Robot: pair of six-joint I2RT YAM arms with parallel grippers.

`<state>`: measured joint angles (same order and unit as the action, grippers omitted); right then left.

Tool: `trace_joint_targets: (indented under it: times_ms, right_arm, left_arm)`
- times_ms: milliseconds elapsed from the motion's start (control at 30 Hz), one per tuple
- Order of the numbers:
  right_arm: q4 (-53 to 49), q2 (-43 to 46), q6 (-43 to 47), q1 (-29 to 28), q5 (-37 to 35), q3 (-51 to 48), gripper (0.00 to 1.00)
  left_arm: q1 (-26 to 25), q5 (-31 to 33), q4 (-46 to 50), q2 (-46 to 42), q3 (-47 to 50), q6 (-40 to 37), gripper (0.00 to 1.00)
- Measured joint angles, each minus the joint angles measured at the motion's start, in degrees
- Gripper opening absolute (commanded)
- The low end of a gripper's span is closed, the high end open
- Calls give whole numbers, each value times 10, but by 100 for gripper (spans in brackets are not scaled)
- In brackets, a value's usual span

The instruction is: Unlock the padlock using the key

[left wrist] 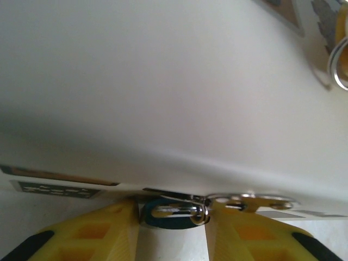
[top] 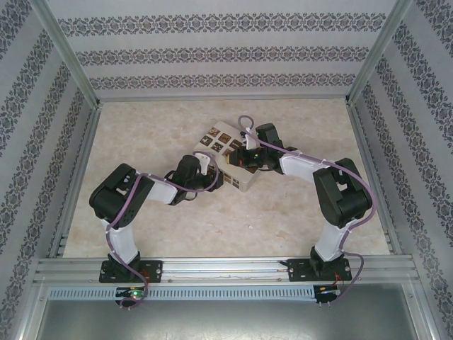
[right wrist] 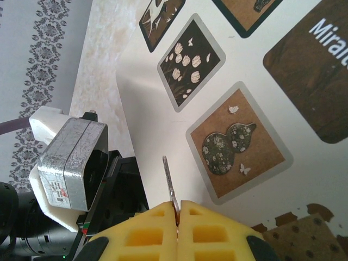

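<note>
Key (right wrist: 169, 182) clamped in right pincer (right wrist: 178, 208), blade projected ahead. Padlock (left wrist: 163, 214) gripped by left pincer (left wrist: 171, 211), white box (left wrist: 163, 81) seen just beyond.

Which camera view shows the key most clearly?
The right wrist view: the key sticks out as a thin blade from the shut right end effector, against the white box. In the top external view it is too small to make out.

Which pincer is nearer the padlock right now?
Left. The left pincer holds the padlock between its fingers beside the white box; the right pincer grips the key above its tiled top.
</note>
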<state>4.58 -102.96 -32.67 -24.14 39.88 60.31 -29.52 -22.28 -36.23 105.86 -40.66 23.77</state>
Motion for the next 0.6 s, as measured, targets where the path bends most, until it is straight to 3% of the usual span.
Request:
trace_joint_targets:
  times_ms: [333, 600]
  right_arm:
    - [-45, 20, -2, 1, 2, 11, 0]
    - [-54, 122, 1, 16, 2, -10, 0]
  left_arm:
    - [-2, 1, 2, -3, -1, -2, 32]
    - [-2, -1, 33, -30, -1, 8, 31]
